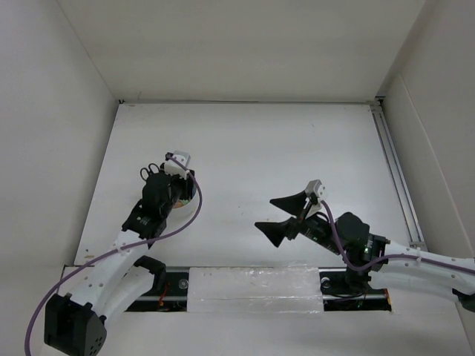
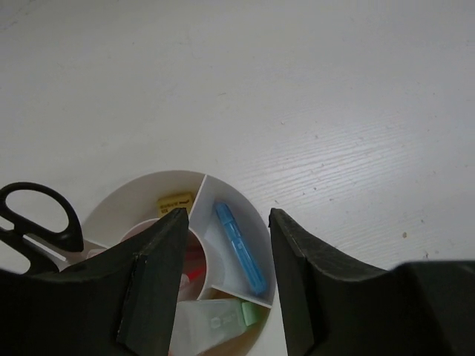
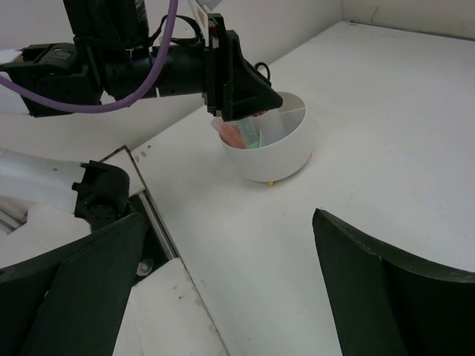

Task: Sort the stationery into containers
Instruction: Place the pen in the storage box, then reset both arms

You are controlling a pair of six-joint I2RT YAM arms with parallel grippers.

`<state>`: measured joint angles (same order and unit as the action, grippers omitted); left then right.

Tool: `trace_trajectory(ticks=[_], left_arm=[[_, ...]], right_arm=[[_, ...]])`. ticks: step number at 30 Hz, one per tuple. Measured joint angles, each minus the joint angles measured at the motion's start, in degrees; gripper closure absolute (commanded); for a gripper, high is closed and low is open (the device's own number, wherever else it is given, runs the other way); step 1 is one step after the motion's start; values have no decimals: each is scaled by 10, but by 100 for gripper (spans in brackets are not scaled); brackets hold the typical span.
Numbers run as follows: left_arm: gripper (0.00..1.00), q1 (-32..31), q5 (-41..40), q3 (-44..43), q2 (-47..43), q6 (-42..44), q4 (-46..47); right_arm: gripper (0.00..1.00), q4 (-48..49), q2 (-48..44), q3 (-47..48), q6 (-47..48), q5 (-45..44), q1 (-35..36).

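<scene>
The stationery [image 2: 239, 248] is sitting in wedges of the tub [image 2: 152, 180], so the left hand [image 2: 226, 219] is hovering spread and empty, the right hand [image 3: 230, 222] gaping idle.

Bright even light, soft shadows, sharp

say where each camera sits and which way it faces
top external: above and behind the bases, facing down at the table; left arm and right arm show.
left wrist: on the left arm, facing down into the tub; its tool's fingers show.
right wrist: on the right arm, facing across at the left tool; own fingers show.
shared: both wrist views see the tub.
</scene>
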<state>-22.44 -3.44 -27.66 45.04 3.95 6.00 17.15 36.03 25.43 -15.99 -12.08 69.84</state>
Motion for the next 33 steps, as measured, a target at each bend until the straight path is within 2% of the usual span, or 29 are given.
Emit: trace_trajectory(ticks=[2, 4, 6, 9, 10, 16, 20, 26, 33], left_arm=[[56, 0, 0, 0, -7, 0, 0], [45, 0, 0, 0, -15, 1, -2], [42, 0, 0, 0, -25, 0, -4], [4, 0, -1, 0, -47, 2, -12], [0, 0, -1, 0, -57, 2, -14], [0, 0, -21, -11, -155, -2, -26], [0, 0, -60, -63, -184, -33, -55], [0, 0, -139, -144, -205, -129, -139], [0, 0, -227, -148, -335, -224, -243]], right_arm=[[0, 0, 0, 0, 0, 0, 0], [0, 0, 1, 0, 0, 0, 0], [0, 0, 3, 0, 0, 0, 0], [0, 0, 7, 0, 0, 1, 0], [0, 0, 9, 0, 0, 1, 0], [0, -1, 22, 0, 0, 0, 0], [0, -20, 25, 9, -3, -15, 0], [0, -154, 30, 112, -20, -87, 0], [0, -345, 28, 265, -60, -200, 0]])
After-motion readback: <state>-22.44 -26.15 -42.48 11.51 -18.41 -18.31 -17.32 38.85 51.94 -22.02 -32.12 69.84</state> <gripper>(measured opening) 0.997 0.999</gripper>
